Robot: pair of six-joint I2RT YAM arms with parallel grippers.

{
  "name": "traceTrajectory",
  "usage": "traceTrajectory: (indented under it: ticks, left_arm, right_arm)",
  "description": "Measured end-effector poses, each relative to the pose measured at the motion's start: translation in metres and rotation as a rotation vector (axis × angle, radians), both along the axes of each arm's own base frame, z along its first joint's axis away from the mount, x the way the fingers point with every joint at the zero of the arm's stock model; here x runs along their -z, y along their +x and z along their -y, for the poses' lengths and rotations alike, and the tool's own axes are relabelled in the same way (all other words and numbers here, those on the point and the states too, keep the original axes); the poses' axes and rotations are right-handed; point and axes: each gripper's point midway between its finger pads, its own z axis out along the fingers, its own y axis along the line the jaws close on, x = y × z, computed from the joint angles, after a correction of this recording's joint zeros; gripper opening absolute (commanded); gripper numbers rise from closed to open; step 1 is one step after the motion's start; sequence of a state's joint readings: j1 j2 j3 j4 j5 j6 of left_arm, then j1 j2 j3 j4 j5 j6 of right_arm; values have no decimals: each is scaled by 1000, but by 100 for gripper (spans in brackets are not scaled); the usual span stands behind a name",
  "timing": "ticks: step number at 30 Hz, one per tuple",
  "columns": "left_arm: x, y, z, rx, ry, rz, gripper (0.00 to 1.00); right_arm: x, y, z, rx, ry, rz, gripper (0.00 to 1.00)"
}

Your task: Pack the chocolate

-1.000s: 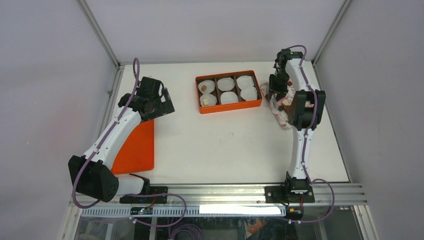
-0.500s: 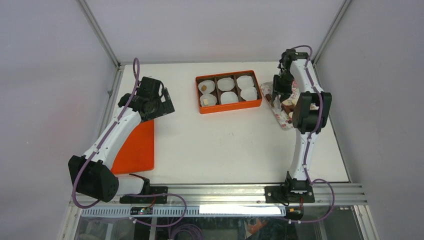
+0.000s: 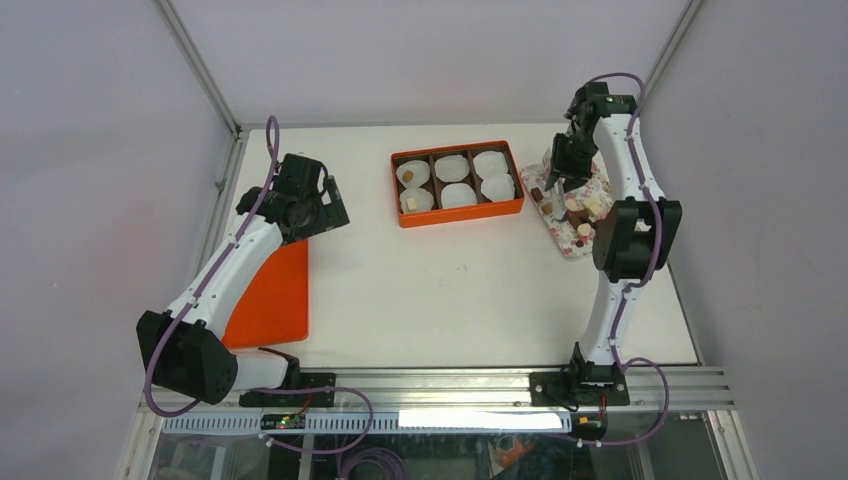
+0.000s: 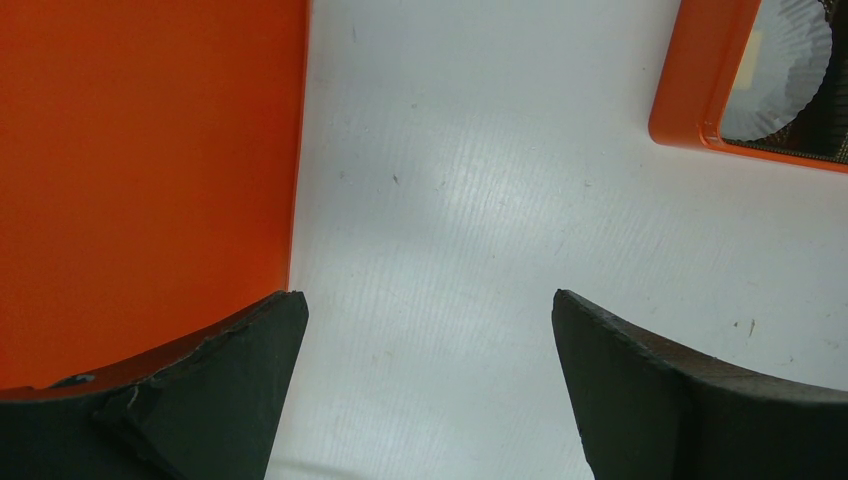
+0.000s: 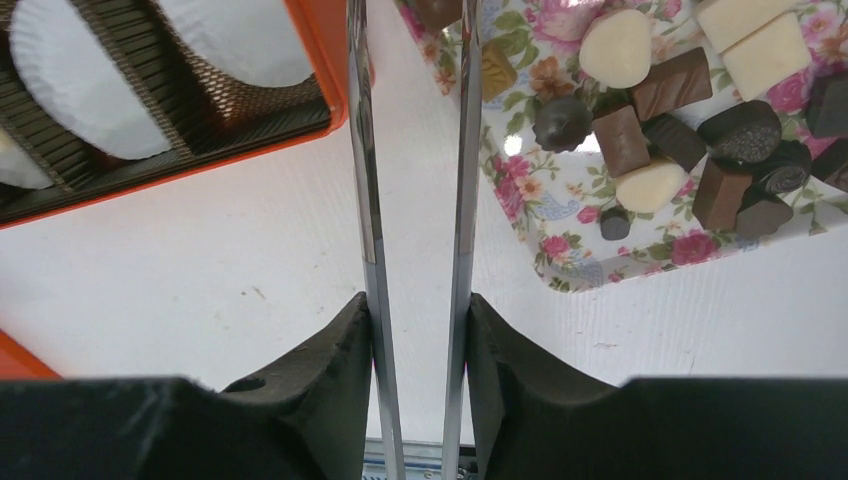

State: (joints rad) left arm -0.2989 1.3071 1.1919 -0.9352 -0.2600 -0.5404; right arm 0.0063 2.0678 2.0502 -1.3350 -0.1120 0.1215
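Chocolate pieces (image 5: 640,120), dark brown, tan and cream, lie heaped on the floral tray (image 5: 560,270), which is at the right in the top view (image 3: 566,246). The orange box (image 3: 460,214) holds white paper cups (image 3: 452,167). A tan piece (image 3: 408,176) and a cream piece (image 3: 410,203) sit in its two left cups. My right gripper (image 5: 418,300) is shut on metal tongs (image 5: 365,150) at the tray's left edge. A brown piece (image 5: 440,8) shows between the blades at the frame top; I cannot tell whether it is gripped. My left gripper (image 4: 425,300) is open and empty.
A flat orange lid (image 3: 268,295) lies at the left, under the left arm, and it also shows in the left wrist view (image 4: 140,170). The box corner (image 4: 700,100) is in that view's top right. Metal frame posts stand at the back corners.
My right arm has swung to the right and back, uncovering more of the floral tray. The left arm has not moved.
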Motion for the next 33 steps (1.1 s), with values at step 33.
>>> traceTrajectory:
  ticks: [33]
  left_arm:
    - [0,-8,0,-13,-25,6,99]
  right_arm:
    - [18,13,-197,-244,56,89,0]
